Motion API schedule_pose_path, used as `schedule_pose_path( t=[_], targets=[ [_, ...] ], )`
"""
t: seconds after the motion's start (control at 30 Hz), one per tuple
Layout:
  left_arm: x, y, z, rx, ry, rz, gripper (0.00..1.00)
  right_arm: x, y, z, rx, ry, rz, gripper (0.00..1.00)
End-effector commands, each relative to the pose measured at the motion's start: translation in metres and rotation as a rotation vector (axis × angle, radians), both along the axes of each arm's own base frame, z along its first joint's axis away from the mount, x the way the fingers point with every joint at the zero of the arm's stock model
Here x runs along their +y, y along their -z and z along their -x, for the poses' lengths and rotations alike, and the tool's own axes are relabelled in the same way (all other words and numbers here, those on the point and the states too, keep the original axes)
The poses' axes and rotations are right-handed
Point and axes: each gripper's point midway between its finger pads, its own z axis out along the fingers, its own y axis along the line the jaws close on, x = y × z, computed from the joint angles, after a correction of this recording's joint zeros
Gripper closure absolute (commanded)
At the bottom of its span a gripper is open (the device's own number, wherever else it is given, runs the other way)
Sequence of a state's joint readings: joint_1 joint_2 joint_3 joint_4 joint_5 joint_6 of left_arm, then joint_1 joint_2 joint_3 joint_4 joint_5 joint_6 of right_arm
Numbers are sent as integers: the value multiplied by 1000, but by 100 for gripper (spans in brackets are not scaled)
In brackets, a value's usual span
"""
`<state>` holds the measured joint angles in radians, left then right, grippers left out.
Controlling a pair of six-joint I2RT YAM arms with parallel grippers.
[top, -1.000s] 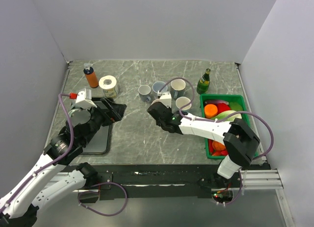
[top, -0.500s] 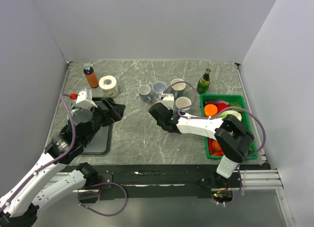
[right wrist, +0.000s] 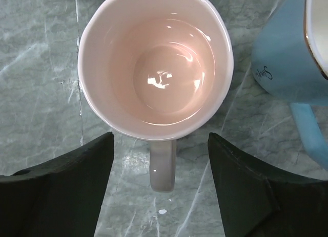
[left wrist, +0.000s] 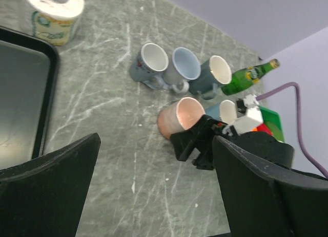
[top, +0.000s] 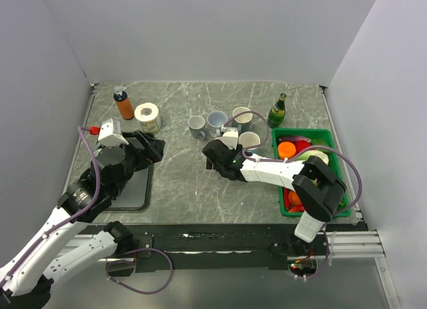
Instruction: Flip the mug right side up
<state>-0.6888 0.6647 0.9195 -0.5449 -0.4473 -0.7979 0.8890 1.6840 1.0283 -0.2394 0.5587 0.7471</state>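
The pink mug (right wrist: pixel 156 63) stands upright on the grey marble table, mouth up, with its handle (right wrist: pixel 163 165) pointing toward the wrist camera. My right gripper (right wrist: pixel 160 139) is open, one finger on each side of the handle and neither touching it. From the left wrist view the same mug (left wrist: pixel 177 118) shows beside the right arm's black fingers (left wrist: pixel 192 139). In the top view the right gripper (top: pixel 215 155) covers most of the mug. My left gripper (left wrist: pixel 154 145) hangs open and empty over the table, left of the mug, near the tray.
A light blue mug (right wrist: pixel 287 58) stands close on the right of the pink one. Three more mugs (top: pixel 216 120) line up behind it. A green bottle (top: pixel 277 111) and a green bin (top: pixel 337 169) of toy food are at the right. A black tray (top: pixel 130 189), a tape roll (top: pixel 147 115) and an orange bottle (top: pixel 123 104) are at the left.
My right gripper has opened and let go of the pink mug's handle. The left arm has shifted slightly.
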Motion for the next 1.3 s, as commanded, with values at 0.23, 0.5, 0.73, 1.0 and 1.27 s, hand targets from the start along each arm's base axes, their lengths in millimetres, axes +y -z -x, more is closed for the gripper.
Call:
schedule_pose_path(
  t=[0.23, 0.5, 0.73, 1.0, 1.27],
  targets=[
    [52, 9, -9, 149, -305, -159, 4, 1, -98, 1, -147, -37, -168, 7],
    [105, 35, -65, 337, -374, -286, 4, -3, -141, 15, -221, -137, -245, 0],
    [196, 75, -71, 435, -669, -175, 4, -19, -154, 23, -250, -164, -292, 0],
    [252, 107, -69, 367, -854, 55, 4, -36, -163, 33, -268, -171, -323, 0],
    [260, 108, -67, 306, -920, 141, 4, -36, -158, 34, -235, -169, -321, 0]
  ],
)
